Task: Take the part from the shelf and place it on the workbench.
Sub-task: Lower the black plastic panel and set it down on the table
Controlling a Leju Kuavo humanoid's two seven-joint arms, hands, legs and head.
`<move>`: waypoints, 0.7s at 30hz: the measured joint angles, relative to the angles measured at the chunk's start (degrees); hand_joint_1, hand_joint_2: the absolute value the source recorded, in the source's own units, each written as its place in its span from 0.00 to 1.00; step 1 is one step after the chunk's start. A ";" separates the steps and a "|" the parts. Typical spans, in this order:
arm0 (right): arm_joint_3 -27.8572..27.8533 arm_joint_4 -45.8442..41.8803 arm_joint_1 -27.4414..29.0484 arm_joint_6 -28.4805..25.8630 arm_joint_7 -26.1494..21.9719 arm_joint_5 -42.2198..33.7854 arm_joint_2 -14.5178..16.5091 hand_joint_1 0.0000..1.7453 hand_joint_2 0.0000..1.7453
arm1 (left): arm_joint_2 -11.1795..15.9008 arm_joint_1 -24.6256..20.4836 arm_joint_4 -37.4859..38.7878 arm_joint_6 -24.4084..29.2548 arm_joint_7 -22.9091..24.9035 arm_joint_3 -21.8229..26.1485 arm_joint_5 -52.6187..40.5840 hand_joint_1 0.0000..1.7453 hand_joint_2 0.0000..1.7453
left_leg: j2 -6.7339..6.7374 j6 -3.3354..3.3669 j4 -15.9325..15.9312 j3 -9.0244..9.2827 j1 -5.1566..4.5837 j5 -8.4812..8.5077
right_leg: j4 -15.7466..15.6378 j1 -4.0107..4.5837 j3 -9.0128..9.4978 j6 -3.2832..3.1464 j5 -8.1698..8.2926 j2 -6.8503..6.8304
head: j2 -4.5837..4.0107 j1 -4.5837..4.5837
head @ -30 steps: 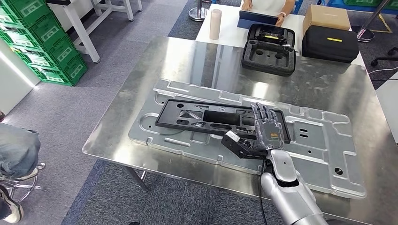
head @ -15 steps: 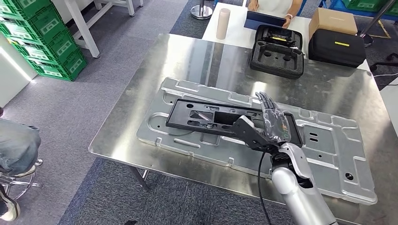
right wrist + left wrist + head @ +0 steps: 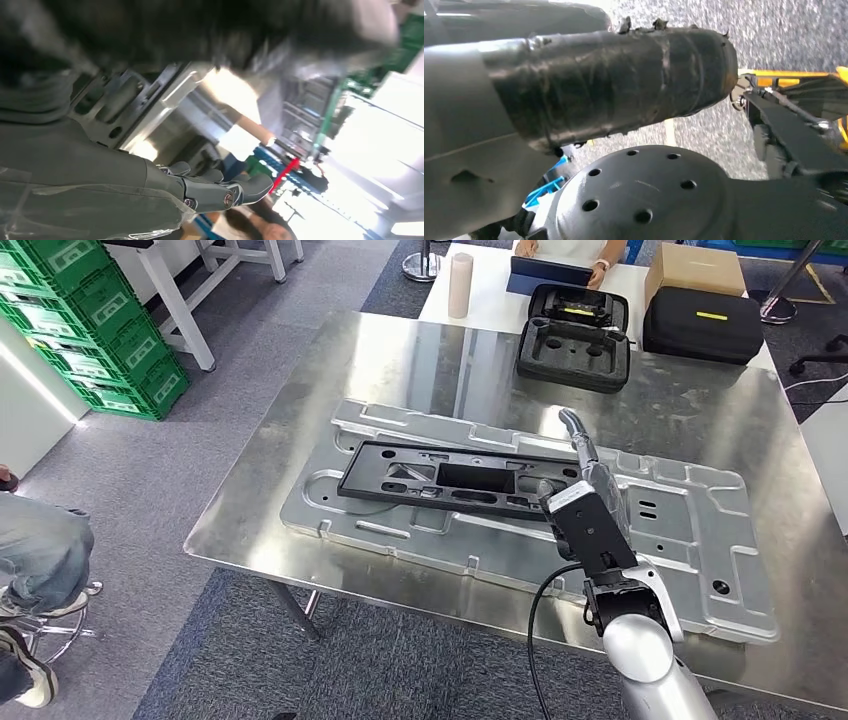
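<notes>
From the head view, the right hand (image 3: pixel 588 490) stood edge-on above the workbench (image 3: pixel 400 360), its fingers (image 3: pixel 577 430) stretched out straight and close together, holding nothing; the black part (image 3: pixel 455 480) lay flat just beside and below those fingers, resting on the silver stamped panel (image 3: pixel 680 550), its near end at the hand; the part's far end lay well apart from the fingers; bare steel ran beyond the fingertips up to a black foam case (image 3: pixel 572 352) at the bench's far edge, with a black zip case (image 3: pixel 702 325) and a cardboard box (image 3: pixel 695 268) near it; a person's hands (image 3: pixel 598 272) rested at a tablet (image 3: pixel 545 275) on the white table beyond; green crates (image 3: pixel 90 330) stood on the grey floor, well apart from the bench's edge.

From the left wrist view, the left hand (image 3: pixel 574 85) showed as a thick dark taped thumb over grey floor; whether its fingers were spread or curled I could not tell.

From the right wrist view, blurred, the right hand's fingers (image 3: pixel 215 190) lay extended together, free of anything, with the part's ribbed edge (image 3: pixel 120 100) just beside them.
</notes>
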 joint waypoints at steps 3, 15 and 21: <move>0.05 -3.00 0.22 -0.01 -0.34 -1.24 0.04 0.00 1.00 | 0.11 -0.41 -0.01 0.11 0.14 0.44 0.18 0.00 0.00 | -0.21 0.57 -9.44 5.56 -0.05 2.46 | 1.18 0.14 -1.24 0.82 0.64 0.08 | 0.00 0.06; 0.38 -8.32 1.46 -0.01 -0.47 -2.13 0.03 0.00 1.00 | -0.38 -0.42 -0.02 0.12 0.19 1.20 0.63 0.00 0.00 | -0.03 2.68 -9.86 -1.38 -0.04 8.86 | 15.62 -0.30 -2.34 2.88 -9.08 0.24 | 0.00 0.55; 0.45 -9.63 1.42 -0.15 -1.25 -2.28 0.18 0.00 1.00 | -0.57 -0.52 -0.01 0.14 0.44 1.71 0.81 0.00 0.00 | -0.08 0.91 -10.75 -2.60 0.00 11.94 | -0.70 0.58 8.39 0.91 -7.38 0.13 | 0.00 0.42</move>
